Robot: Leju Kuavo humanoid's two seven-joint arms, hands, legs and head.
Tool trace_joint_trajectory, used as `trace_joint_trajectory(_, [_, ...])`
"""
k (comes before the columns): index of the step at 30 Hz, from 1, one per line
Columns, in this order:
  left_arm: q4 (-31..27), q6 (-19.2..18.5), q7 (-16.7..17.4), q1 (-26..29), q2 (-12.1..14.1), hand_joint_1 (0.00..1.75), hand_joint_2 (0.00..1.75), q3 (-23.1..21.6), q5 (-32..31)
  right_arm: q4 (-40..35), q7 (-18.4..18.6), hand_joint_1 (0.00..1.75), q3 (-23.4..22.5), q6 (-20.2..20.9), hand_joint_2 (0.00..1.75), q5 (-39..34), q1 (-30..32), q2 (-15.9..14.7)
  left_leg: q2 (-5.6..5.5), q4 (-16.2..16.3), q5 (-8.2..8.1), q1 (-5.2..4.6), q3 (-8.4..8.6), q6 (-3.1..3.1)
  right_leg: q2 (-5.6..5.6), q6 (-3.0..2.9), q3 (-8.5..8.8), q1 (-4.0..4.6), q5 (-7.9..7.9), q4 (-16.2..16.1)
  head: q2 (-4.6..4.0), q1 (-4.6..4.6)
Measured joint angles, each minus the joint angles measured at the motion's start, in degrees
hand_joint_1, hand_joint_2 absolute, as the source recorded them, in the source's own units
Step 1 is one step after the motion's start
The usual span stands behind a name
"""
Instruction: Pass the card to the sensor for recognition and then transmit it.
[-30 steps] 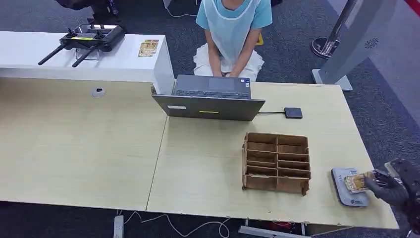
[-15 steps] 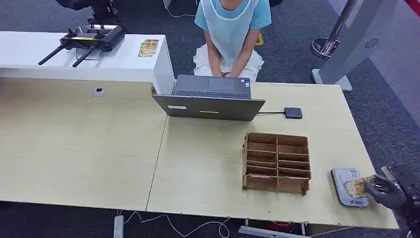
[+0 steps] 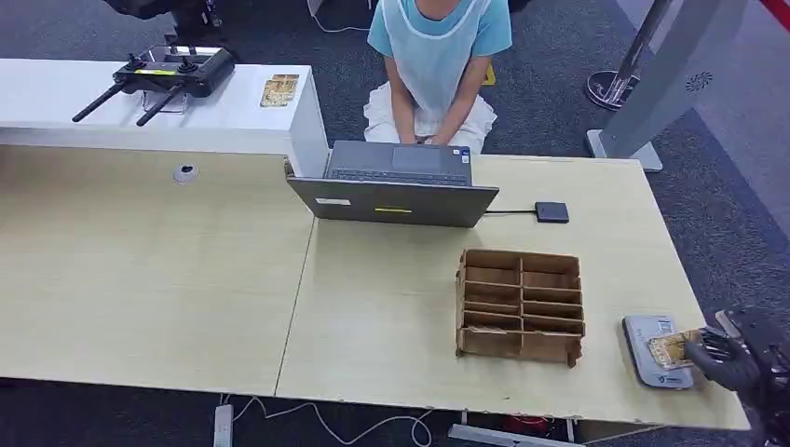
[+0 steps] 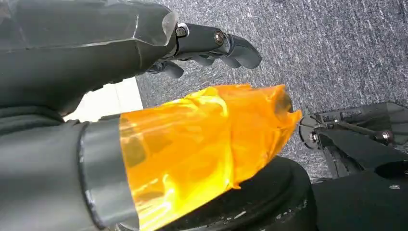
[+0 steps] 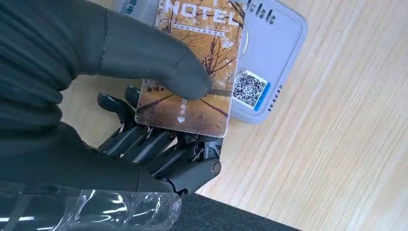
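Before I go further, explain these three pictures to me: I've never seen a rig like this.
This is a two-armed humanoid robot. The head view looks down from its body onto a wooden table. On it stand a laptop, a cardboard divider box and a grey card reader; a person sits behind. The other two pictures come from cameras at the wrists. The right hand pinches a hotel card over the reader. The left hand hangs over carpet, holding nothing, its thumb wrapped in orange film.
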Motion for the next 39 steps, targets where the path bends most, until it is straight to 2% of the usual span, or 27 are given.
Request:
trace_joint_trajectory(11, [0.0,0.1,0.0,0.0,0.0,0.0,0.0,0.0,0.0,-0.9,0.1,1.75,-0.4,1.1,1.75,-0.7,-0.5,-0.3,0.0,0.0,0.0,-0.01,0.01,0.0,0.0,0.0,0.0,-0.01,0.0,0.0,0.0,-0.02])
trace_joint_trajectory(29, [0.0,0.2,-0.3,0.0,0.0,0.0,0.0,0.0,0.0,-6.1,2.1,1.75,-1.6,2.3,1.75,-2.4,-2.8,-3.2,0.0,0.0,0.0,-0.04,-0.02,0.0,0.0,0.0,0.01,-0.05,0.0,0.0,0.02,0.0])
trace_joint_trajectory(35, [0.0,0.2,-0.5,0.0,0.0,0.0,0.0,0.0,0.2,-8.0,3.9,1.75,1.0,1.0,1.75,0.4,-10.1,-4.2,0.3,0.0,0.0,-0.08,0.01,0.01,0.21,0.01,0.01,-0.09,0.04,0.1,0.0,0.0])
trace_joint_trajectory(39, [0.0,0.2,-0.9,-0.3,-0.3,0.0,0.0,0.0,0.2,-9.0,4.3,1.75,6.2,-4.1,1.75,7.4,-18.7,-3.7,0.33,0.0,0.04,-0.08,0.12,0.01,0.25,0.0,0.07,-0.09,0.06,0.1,0.0,0.04])
